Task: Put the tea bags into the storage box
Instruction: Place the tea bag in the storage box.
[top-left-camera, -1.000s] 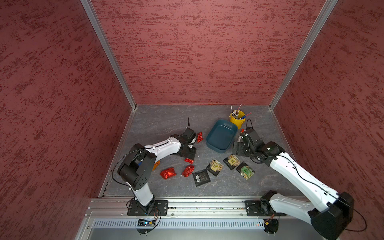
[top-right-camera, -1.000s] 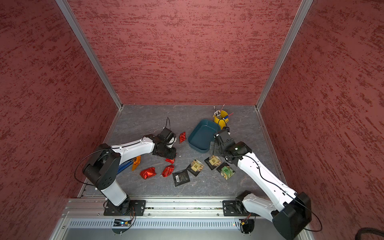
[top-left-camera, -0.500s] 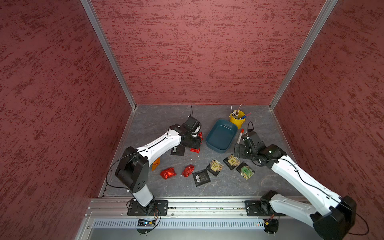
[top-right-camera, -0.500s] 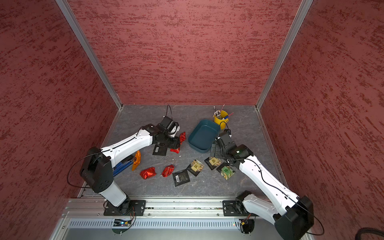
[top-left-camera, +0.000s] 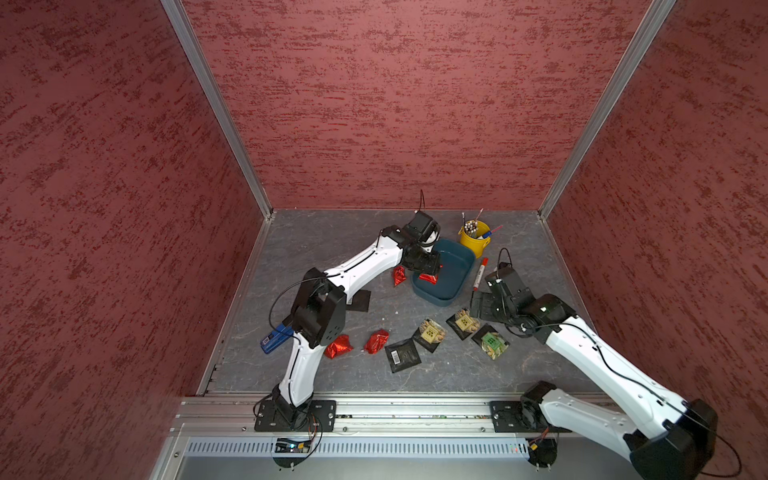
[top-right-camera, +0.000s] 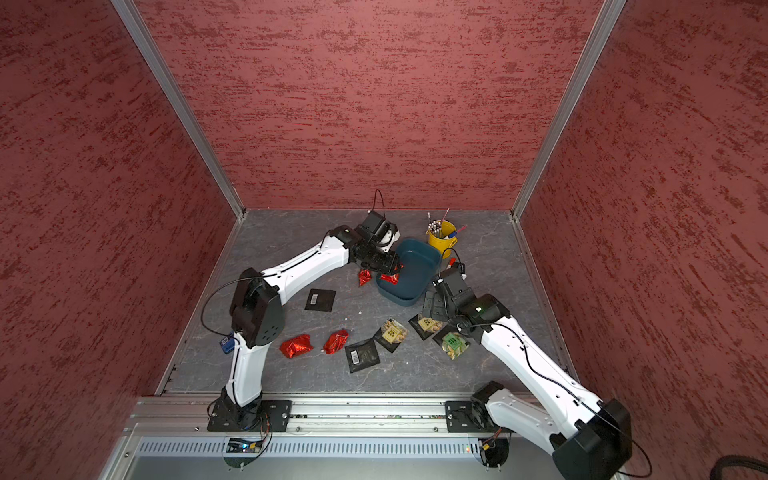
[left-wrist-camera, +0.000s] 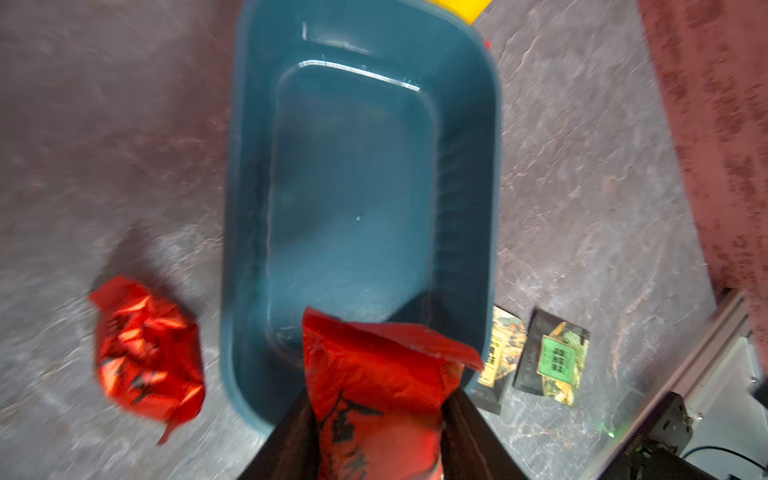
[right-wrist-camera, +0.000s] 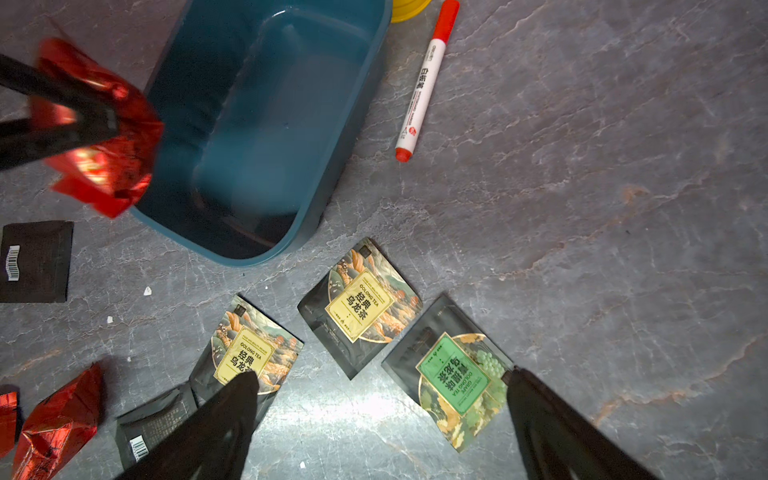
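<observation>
1. Red textured walls (top-left-camera: 374, 104) enclose a grey stone-patterned table (top-left-camera: 324, 237).
2. The teal storage box (top-left-camera: 457, 272) sits toward the back. A yellow cup (top-left-camera: 473, 245) of pens stands beside it, and a marker pen (top-left-camera: 479, 274) lies along its side.
3. The left gripper (left-wrist-camera: 376, 419) is clamped on a red foil packet (left-wrist-camera: 374, 374), held over the box's rim at one end. The picture's edge cuts off its fingers in the left wrist view, and whether the packet touches the rim cannot be told.
4. A second red packet (top-left-camera: 399, 275) lies on the table just beside the box.
5. The right gripper (right-wrist-camera: 380, 378) is spread wide and holds nothing. It hovers above a yellow-label sachet (right-wrist-camera: 359, 305), a green-label sachet (right-wrist-camera: 453, 374) and a further yellow sachet (right-wrist-camera: 249, 353) partly covered by one finger.
6. Nearer the front lie a crumpled red packet (top-left-camera: 338, 346), a smaller red packet (top-left-camera: 376, 340) and a barcode sachet (top-left-camera: 402, 354).
7. In a top view, a plain black sachet (top-left-camera: 361, 300) is half hidden under the left arm. A blue object (top-left-camera: 274, 336) behind that arm is too covered to identify.
</observation>
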